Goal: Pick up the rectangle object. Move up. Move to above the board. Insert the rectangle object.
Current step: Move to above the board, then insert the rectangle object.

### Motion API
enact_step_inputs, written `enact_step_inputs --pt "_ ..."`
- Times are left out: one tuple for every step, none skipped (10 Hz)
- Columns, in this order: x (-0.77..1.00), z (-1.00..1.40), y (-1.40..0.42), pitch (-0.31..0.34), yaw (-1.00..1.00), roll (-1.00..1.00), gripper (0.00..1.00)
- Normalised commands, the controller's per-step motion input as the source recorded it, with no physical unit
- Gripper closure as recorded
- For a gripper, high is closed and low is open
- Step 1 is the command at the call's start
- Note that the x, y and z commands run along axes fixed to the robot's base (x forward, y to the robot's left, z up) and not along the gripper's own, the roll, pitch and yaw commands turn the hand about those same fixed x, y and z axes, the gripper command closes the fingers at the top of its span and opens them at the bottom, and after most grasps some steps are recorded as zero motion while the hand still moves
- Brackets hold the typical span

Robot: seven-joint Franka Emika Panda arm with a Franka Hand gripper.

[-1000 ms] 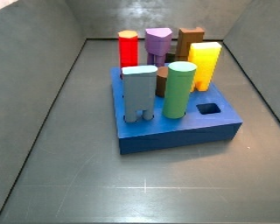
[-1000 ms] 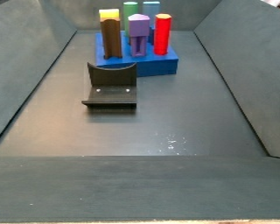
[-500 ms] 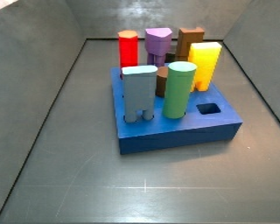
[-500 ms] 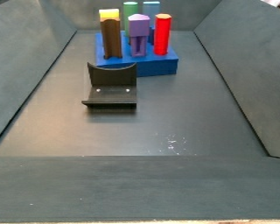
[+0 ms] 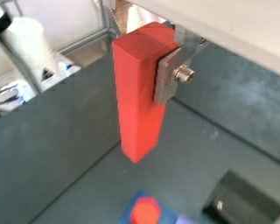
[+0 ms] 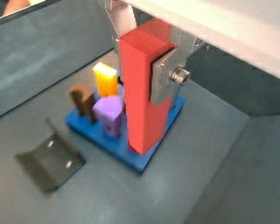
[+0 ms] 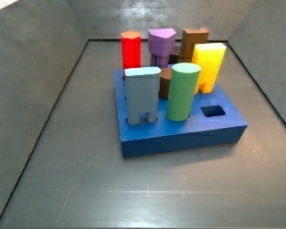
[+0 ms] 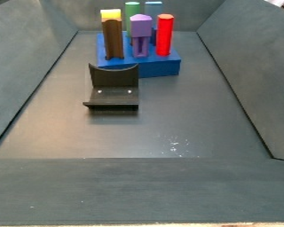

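Both wrist views show the rectangle object (image 5: 137,101) (image 6: 145,92), a tall salmon-red bar, hanging upright with my gripper (image 5: 143,70) (image 6: 146,74) shut on its upper part. One silver finger (image 5: 168,77) (image 6: 164,83) presses flat on its side. Far below the bar in a wrist view lies the board (image 6: 122,150), a blue block. One side view shows the board (image 7: 181,136) (image 8: 156,67) with a square hole (image 7: 214,112) open at one corner. The gripper and the bar are out of both side views.
Pegs stand in the board: red cylinder (image 7: 131,49), purple (image 7: 164,45), brown (image 7: 196,43), yellow (image 7: 210,67), green (image 7: 182,91), grey-blue (image 7: 142,97). The fixture (image 8: 113,87) (image 6: 52,157) sits on the floor beside the board. Grey walls enclose the floor.
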Motion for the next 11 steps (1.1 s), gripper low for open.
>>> enact_step_inputs --pt "0.48 -0.12 -1.00 0.030 0.01 0.00 1.00" --pt "0.49 -0.12 -1.00 0.036 0.01 -0.01 1.00" --pt "0.51 -0.11 -1.00 0.040 0.01 -0.01 1.00" --pt "0.51 -0.11 -1.00 0.037 0.01 0.00 1.00" --pt "0.54 -0.11 -1.00 0.036 0.01 0.01 1.00" --pt "0.47 -0.08 -0.83 0.034 0.01 0.01 1.00" --pt "0.30 -0.05 -0.48 0.032 0.00 0.02 1.00" --pt "0.22 -0.02 -0.33 0.028 0.01 0.03 1.00" --pt "0.11 0.00 -0.17 0.025 0.01 0.04 1.00" --pt "0.47 0.06 0.00 -0.037 -0.61 -0.01 1.00" --pt "0.60 0.00 0.00 -0.050 -0.50 0.00 1.00"
